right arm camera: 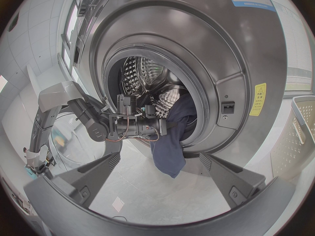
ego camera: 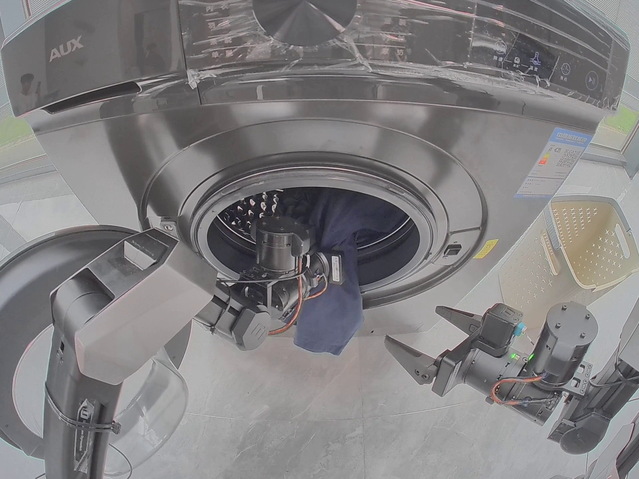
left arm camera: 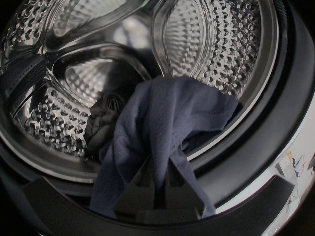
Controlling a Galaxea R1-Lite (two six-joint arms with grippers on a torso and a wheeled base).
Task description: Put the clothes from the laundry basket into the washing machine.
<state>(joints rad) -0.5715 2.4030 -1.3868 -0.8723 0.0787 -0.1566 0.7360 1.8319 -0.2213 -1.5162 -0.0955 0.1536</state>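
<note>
The left gripper (left arm camera: 160, 181) is clamped on a navy blue cloth garment (ego camera: 339, 301) at the mouth of the silver-grey front-loading washing machine (ego camera: 399, 141); the right gripper (ego camera: 419, 330) hangs spread wide, holding nothing, before the machine's front; a yellow sticker (ego camera: 486, 248) and a blue-and-white label (ego camera: 562, 161) sit on that front, right of the door opening; the garment drapes over the door rim, partly inside the drum, its tail hanging outside

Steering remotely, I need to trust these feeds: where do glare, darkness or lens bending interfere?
Head view: the film over the washing machine panel glares, and the wide lens bows its front. Left wrist view: the drum throws bright patches, while the left end effector, shut on the navy garment, sits in shadow. Right wrist view: evenly lit, black corners.
</note>
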